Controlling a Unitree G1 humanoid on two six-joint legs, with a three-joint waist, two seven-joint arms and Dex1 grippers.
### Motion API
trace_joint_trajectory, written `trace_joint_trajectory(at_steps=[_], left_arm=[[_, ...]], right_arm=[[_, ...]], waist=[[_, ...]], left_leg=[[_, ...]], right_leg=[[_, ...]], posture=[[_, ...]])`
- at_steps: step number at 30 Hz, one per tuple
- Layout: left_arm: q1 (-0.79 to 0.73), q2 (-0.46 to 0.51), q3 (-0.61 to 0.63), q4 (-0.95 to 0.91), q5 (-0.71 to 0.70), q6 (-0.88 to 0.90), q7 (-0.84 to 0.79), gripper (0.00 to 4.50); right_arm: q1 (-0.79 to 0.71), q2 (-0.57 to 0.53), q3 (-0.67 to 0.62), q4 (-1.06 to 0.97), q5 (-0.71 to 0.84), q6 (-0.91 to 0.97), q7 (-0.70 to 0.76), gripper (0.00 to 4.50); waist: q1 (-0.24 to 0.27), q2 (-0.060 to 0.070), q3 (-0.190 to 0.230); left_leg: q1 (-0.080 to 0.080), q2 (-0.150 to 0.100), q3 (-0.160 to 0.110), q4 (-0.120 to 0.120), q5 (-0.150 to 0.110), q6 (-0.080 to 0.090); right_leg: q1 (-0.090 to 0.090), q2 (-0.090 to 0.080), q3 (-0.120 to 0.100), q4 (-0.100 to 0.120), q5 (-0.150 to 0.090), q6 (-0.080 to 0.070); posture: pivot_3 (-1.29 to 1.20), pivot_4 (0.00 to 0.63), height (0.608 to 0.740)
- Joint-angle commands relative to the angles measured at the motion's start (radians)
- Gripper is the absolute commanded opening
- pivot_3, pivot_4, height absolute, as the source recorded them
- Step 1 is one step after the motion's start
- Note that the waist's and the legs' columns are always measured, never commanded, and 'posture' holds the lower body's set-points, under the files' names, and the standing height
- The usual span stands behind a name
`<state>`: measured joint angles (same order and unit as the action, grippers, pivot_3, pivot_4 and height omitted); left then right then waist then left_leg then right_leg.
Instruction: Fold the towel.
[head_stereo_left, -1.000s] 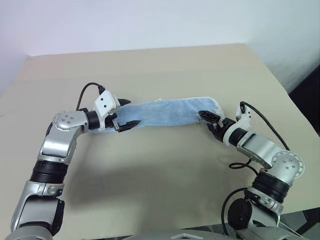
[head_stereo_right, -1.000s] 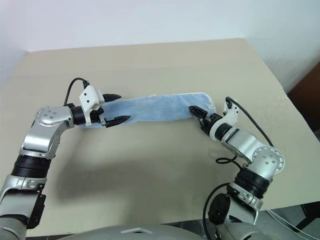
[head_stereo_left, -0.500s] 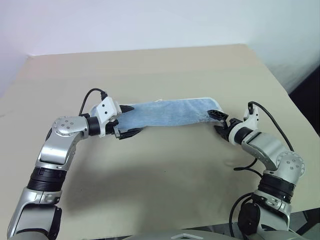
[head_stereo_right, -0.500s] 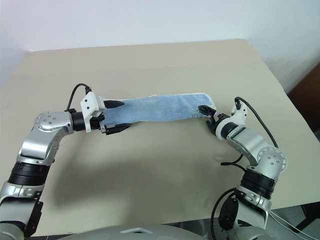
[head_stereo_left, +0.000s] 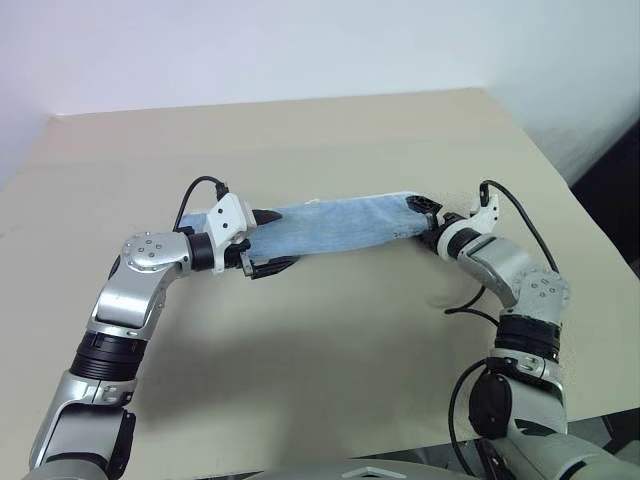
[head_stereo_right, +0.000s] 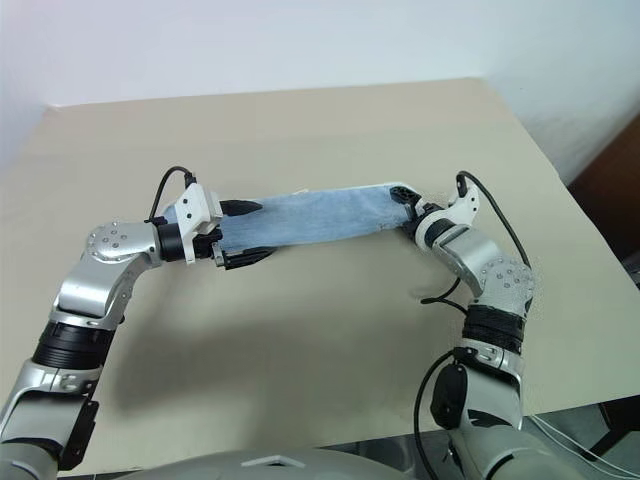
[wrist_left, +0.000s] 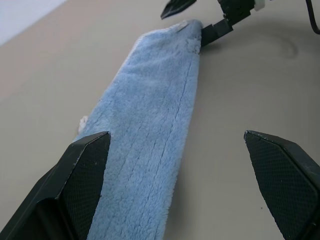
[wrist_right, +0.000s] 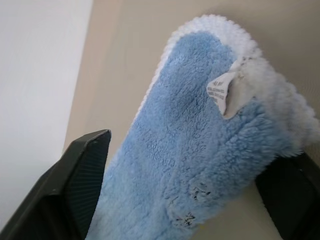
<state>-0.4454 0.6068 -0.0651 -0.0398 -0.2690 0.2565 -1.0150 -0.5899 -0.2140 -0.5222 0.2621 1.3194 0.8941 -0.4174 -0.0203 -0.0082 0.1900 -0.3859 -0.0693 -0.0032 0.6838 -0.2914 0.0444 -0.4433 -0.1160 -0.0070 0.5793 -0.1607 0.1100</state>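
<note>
Light-blue towel (head_stereo_left: 335, 226) lies as a long strip mid-table (head_stereo_left: 330, 350).

Eye views: left gripper (head_stereo_left: 268, 243) at its 9 o'clock end, jaws wide; right gripper (head_stereo_left: 424, 219) at 3 o'clock.

Right wrist: fingers (wrist_right: 82, 165) straddle the towel end, apart, not clamped.

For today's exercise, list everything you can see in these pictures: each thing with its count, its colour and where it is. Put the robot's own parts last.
towel: one, light blue with a cream-white border, folded into a long strip lying across the middle of the table, between the two tools.
label: one, white, on the towel's end near the right tool.
table: one, beige, under everything, set against the wall.
wall: one, white, behind the table.
left tool: one, black fingers, open, astride the towel's left end.
right tool: one, black fingers, open, at the towel's right end.
</note>
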Motion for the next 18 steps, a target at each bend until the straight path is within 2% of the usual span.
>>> trace_joint_trajectory(at_steps=[1,10,18], left_arm=[[0.001,0.002,0.015,-0.037,-0.006,-0.003,0.017,4.5],[0.027,0.026,0.029,-0.062,-0.014,0.01,0.031,4.5],[-0.001,0.027,0.022,-0.021,-0.004,-0.005,0.025,4.5]], right_arm=[[-0.002,0.002,-0.022,0.003,-0.016,-0.025,-0.004,3.18],[0.055,-0.064,-0.101,-0.077,0.022,-0.014,-0.037,0.05],[0.06,-0.254,-0.148,-0.059,-0.004,-0.004,0.037,0.01]], waist=[[0.002,0.0,0.0],[0.011,0.0,0.0],[0.008,0.001,0.001]], left_leg=[[0.0,0.0,0.0,0.0,0.0,0.0],[-0.005,-0.001,0.0,-0.001,0.0,0.001],[-0.006,-0.002,-0.001,-0.001,-0.001,0.001]], right_leg=[[0.0,0.0,0.0,0.0,0.0,0.0],[-0.005,-0.002,0.0,-0.001,0.0,0.0],[-0.004,-0.002,0.0,-0.002,0.0,0.0]], posture=[[0.0,0.15,0.728],[0.0,0.15,0.728],[0.0,0.15,0.728]])
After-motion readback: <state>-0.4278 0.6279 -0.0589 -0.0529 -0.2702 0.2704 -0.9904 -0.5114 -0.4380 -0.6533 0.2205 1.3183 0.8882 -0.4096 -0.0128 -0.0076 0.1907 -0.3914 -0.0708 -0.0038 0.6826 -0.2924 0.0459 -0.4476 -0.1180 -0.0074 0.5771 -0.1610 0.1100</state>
